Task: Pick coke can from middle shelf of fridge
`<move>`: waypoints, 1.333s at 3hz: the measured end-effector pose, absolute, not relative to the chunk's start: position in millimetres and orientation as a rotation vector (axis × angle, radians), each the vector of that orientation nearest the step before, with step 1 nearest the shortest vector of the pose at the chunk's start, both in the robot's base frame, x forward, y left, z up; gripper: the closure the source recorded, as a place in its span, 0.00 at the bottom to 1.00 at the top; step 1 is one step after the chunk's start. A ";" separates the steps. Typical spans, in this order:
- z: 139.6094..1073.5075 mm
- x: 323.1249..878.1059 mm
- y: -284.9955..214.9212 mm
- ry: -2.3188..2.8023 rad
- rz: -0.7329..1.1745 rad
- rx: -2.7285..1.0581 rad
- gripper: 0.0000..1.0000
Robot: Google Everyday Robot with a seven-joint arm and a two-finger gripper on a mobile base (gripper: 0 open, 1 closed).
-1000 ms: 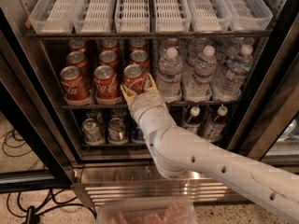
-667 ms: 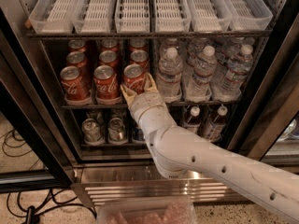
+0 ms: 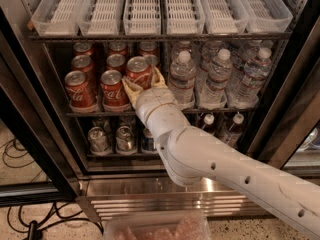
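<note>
The fridge (image 3: 33, 134) stands open in front of me. Its middle shelf (image 3: 220, 110) holds rows of red coke cans on the left. My gripper (image 3: 145, 85) reaches in at the front of the third lane and is shut on a coke can (image 3: 138, 72), one tan finger (image 3: 131, 92) on its left and one on its right. The held can sits a little higher than the front cans of the two left lanes (image 3: 113, 89). My white arm (image 3: 210, 159) runs down to the lower right and hides part of the lower shelf.
Water bottles (image 3: 181, 79) fill the right half of the middle shelf, close to my gripper. White slotted trays (image 3: 142, 9) sit on the rack above. Silver cans (image 3: 98, 140) and small bottles stand below. A clear plastic tub (image 3: 155, 228) is at the bottom edge. Cables (image 3: 20, 159) lie on the floor at left.
The gripper and the coke can in it have risen slightly and shifted a little left; the can now stands above its neighbours.
</note>
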State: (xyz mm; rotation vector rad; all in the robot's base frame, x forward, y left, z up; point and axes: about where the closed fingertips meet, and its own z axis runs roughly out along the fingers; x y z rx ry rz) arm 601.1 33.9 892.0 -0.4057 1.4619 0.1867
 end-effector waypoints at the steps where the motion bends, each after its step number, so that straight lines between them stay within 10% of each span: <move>1: 911.1 589.3 33.9 1.456 0.225 -0.424 1.00; 4: 869.5 522.7 -18.1 1.782 0.286 -0.543 1.00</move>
